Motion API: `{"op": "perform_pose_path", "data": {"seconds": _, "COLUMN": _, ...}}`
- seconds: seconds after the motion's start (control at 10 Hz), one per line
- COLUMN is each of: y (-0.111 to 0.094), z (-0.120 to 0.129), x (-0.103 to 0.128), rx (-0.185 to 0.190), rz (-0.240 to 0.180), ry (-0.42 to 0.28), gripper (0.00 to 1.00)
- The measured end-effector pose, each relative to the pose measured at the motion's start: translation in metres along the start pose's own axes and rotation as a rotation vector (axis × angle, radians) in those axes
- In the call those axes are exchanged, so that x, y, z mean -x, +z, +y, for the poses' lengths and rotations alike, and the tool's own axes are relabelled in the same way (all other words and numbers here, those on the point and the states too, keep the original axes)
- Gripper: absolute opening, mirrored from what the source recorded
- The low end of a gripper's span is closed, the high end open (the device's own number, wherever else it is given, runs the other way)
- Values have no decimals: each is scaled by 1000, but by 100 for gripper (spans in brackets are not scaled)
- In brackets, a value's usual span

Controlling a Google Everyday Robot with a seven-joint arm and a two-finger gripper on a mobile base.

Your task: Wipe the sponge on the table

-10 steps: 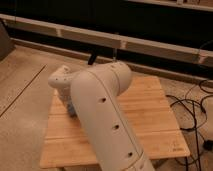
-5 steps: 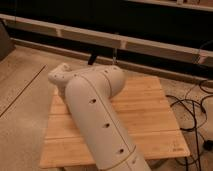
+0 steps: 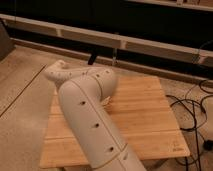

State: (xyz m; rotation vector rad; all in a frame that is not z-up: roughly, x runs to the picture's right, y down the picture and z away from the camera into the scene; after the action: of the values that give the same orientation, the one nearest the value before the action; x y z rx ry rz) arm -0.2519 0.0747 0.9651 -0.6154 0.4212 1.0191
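Blk cables [image 3: 190, 107] looped on speckled floor [image 3: 22, 107], rt side. Pale rail [image 3: 75, 35] runs across dark wall [image 3: 150, 20] behind. Gripper out of sight.

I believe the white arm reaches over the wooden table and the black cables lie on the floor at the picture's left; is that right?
Not quite: the camera view shows the black cables on the floor at the picture's right, beside the table. The white arm does reach over the table; its claw is hidden beneath the arm's end, near the table's left edge.
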Motion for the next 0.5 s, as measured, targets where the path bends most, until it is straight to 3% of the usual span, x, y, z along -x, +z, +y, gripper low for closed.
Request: {"op": "perform_pose_path", "data": {"seconds": 0.5, "y": 14, "z": 26, "x": 25, "rx": 1, "rz": 25, "ry": -63, "gripper": 0}}
